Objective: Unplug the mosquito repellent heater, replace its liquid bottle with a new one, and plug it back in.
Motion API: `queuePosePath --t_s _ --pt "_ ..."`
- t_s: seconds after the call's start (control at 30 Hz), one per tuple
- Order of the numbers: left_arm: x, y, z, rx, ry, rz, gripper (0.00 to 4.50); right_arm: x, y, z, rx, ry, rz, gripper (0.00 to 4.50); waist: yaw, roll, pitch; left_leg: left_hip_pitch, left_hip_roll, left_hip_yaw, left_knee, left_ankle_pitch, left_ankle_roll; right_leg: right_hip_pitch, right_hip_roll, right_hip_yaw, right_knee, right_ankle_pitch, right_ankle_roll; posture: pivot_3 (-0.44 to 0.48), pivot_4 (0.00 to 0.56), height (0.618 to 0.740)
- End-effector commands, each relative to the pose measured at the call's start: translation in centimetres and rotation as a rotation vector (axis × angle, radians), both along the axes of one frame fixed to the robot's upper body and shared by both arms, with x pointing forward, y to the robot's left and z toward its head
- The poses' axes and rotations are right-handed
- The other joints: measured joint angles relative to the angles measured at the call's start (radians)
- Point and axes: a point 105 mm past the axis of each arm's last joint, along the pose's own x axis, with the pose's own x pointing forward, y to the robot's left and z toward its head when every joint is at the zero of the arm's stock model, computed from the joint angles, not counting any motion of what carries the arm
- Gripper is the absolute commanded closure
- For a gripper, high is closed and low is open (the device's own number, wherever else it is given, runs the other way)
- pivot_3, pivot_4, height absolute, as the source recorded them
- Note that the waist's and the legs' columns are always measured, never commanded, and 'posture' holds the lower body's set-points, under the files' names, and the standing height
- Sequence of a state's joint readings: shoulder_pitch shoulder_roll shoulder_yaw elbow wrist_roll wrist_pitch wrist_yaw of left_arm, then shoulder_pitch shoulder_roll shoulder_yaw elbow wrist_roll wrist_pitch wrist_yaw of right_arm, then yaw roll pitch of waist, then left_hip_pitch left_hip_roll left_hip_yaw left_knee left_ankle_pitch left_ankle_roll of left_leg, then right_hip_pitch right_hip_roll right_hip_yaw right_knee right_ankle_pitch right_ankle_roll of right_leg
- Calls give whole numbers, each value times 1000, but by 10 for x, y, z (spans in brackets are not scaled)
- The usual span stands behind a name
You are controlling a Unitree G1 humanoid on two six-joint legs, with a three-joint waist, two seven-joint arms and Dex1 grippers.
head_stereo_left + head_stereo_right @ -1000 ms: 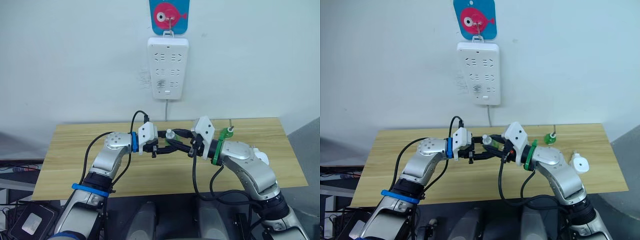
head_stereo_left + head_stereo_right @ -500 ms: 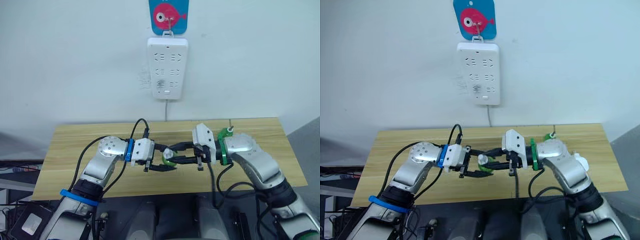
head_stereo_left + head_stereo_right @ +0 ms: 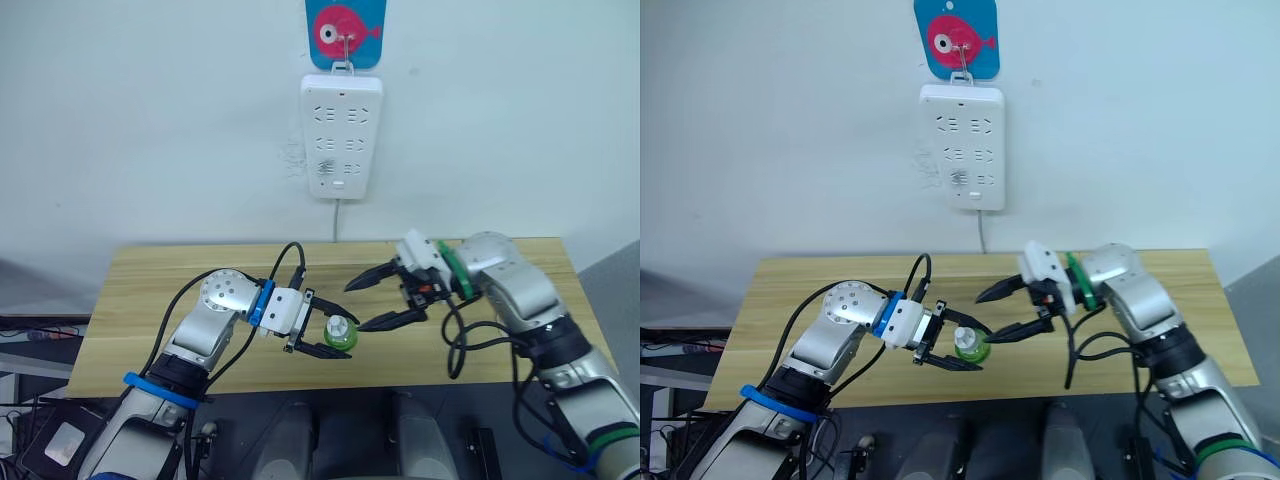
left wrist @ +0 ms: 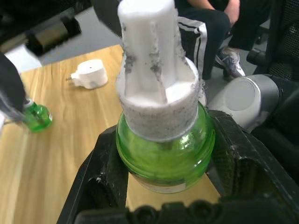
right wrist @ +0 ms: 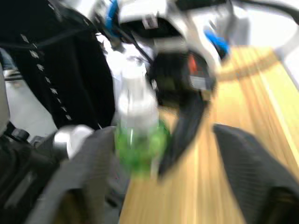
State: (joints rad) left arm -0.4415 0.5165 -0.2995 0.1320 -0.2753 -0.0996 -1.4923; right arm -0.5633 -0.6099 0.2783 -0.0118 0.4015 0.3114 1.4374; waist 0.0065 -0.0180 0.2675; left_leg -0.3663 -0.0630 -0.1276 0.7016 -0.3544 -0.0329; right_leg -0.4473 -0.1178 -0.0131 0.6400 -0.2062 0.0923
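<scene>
The left end effector (image 3: 335,338) is gripping a green liquid bottle (image 4: 164,154) by its round body, white cap standing up between the fingers, while the right end effector (image 3: 375,298) is hanging with fingers spread wide and empty just beside it above the bench (image 3: 150,300). The mosquito repellent heater (image 4: 90,74) is lying on the bench well beyond the held bottle, near a second green bottle (image 4: 36,116); I judge the bottle should stay upright and be set down gently. No brand, label or writing is readable.
</scene>
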Motion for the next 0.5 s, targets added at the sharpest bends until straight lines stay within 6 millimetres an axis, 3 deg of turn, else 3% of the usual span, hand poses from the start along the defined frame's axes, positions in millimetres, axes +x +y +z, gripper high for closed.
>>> queuePosePath --t_s 0.03,0.17,0.33,0.5 --pt "11 2 7 -42 -23 73 2267 -8 -11 0 13 -30 -73 49 0 0 0 0 0 0 0 0 0 0 0 0 0 0 0 81 253 740" --pt "31 7 9 -79 -9 220 2267 -10 -12 -2 41 -58 -232 49 -3 0 0 0 1 1 0 0 0 0 0 1 0 0 0 66 246 740" --pt "45 9 10 -108 -21 325 2267 -6 10 7 127 -128 -437 49 -6 0 0 1 1 3 1 0 0 -1 0 2 2 0 0 64 240 740" --pt "44 7 9 -106 -19 320 2267 -5 36 12 189 -131 -523 49 -6 0 0 0 0 2 1 0 0 -2 0 2 2 0 0 59 233 740"
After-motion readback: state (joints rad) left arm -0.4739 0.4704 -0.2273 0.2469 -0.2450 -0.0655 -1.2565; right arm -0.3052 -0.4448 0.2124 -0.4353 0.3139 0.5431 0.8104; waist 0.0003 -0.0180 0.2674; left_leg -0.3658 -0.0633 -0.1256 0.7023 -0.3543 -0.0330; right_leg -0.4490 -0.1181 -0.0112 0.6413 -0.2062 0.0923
